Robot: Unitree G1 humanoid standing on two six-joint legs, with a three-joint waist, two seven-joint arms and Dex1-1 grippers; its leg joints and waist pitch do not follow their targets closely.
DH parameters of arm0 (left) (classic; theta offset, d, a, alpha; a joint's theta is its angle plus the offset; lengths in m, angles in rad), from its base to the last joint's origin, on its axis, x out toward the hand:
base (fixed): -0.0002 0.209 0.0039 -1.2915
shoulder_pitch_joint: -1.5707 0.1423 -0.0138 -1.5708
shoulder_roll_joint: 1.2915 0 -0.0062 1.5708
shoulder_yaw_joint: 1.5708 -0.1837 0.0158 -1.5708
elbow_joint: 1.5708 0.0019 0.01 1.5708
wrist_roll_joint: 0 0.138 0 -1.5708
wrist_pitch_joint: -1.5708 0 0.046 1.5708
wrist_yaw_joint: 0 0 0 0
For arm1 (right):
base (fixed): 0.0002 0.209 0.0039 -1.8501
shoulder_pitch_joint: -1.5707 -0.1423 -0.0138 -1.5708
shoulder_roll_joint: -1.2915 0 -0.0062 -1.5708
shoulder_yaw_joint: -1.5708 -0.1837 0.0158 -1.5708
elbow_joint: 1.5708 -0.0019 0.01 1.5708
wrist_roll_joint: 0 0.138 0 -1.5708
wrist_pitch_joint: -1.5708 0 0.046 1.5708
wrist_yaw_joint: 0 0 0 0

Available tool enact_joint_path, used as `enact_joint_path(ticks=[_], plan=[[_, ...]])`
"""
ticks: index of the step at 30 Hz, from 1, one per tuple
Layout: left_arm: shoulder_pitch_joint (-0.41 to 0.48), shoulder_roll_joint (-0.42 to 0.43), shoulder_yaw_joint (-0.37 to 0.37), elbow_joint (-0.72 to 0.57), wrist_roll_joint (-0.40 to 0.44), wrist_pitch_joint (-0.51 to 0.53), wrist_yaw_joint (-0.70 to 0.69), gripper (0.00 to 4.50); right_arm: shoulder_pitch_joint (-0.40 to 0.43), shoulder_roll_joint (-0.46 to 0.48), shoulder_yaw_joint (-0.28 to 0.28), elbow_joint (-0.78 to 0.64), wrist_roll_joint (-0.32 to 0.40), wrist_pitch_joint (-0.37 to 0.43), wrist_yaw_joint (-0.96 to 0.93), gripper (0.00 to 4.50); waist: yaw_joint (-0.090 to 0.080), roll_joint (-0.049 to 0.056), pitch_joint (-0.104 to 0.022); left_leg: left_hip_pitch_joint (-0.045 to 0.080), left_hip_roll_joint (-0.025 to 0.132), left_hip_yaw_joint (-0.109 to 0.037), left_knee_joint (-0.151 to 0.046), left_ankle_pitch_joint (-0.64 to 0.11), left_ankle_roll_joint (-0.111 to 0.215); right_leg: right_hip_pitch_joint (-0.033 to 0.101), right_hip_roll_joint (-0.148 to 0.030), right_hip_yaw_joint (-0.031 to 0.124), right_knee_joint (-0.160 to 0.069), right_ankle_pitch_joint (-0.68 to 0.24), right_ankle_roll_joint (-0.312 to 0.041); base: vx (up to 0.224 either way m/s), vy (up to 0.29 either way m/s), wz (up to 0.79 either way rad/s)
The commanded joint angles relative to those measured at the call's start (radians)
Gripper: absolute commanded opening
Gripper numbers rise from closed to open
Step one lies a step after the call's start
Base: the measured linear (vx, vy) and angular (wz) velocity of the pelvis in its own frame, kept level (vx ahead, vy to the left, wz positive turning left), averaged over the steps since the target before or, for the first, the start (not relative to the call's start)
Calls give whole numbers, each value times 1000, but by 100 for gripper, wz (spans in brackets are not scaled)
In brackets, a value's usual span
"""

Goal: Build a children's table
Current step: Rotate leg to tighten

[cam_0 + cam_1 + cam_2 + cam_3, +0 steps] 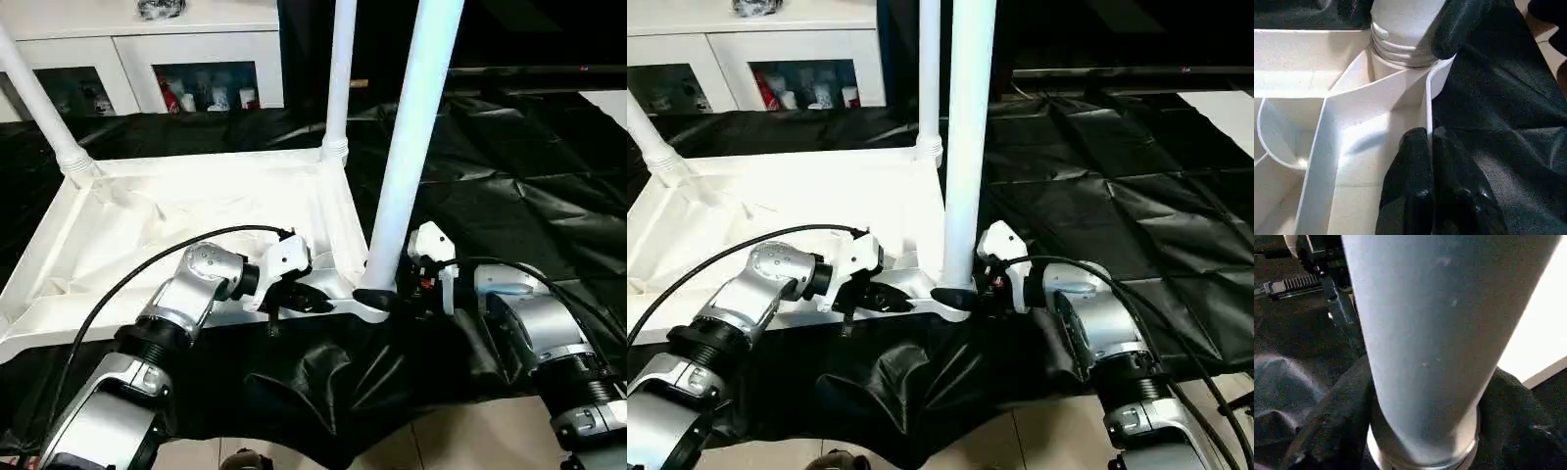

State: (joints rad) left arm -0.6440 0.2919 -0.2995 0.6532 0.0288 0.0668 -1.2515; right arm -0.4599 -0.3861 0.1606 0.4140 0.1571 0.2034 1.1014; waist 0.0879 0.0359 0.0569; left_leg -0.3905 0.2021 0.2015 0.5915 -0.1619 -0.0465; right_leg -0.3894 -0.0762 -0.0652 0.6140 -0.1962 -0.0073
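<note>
Tabletop (176,235), white and ribbed, lies upside down on the black sheet (509,186) in front of us, its near rim running between our two forearms. Our left gripper (294,294) sits at that near rim, just beside the near right corner socket; in the left wrist view its two black fingers (1415,186) are pressed together with the thin white rim wall pinched between their tips. Our right gripper (397,294) reaches in from the other side to the foot of the nearest leg (411,147), which stands upright in that corner socket. In the right wrist view its black fingers (1332,416) lie on either side of the leg's base, close against it, so the jaws stand apart around the leg; we cannot tell how firmly they grip it. A ringed collar (1400,51) shows where this leg meets the socket. Farther off, a second leg (341,78) rises from the far right corner, and a third leg (39,108) leans up from the far left corner. Beyond the table, past the edge of the black sheet, stands a white cabinet (137,49) with glass doors and small objects on its shelves. Near our feet the sheet hangs in folds over a pale tiled floor (460,436).
</note>
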Motion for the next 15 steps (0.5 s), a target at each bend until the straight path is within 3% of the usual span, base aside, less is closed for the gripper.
enact_joint_path(ticks=[1,7,11,15], plan=[[-38,-40,9,-4,-6,10,60,0,7,31,-5,8,1,31,-61,266,-8,-13,-72,29,37,-19,-62,-191,50,34,-68,45,-75,-180,-233,0,0,0],[-121,-140,47,93,22,84,286,0,-39,157,-32,131,-76,40,-374,260,-21,-15,-70,31,29,-20,-64,-215,13,34,-69,44,-84,-251,-214,0,0,0],[-192,-215,82,180,33,112,471,0,-108,288,-92,237,-84,56,-643,259,-34,-11,-73,28,26,-23,-63,-200,17,38,-68,43,-83,-213,-219,0,0,0],[-220,-240,88,214,36,88,521,0,-145,346,-105,281,-95,37,-742,259,-38,-11,-78,24,26,-22,-61,-156,37,43,-67,44,-75,-119,-233,0,0,0]])
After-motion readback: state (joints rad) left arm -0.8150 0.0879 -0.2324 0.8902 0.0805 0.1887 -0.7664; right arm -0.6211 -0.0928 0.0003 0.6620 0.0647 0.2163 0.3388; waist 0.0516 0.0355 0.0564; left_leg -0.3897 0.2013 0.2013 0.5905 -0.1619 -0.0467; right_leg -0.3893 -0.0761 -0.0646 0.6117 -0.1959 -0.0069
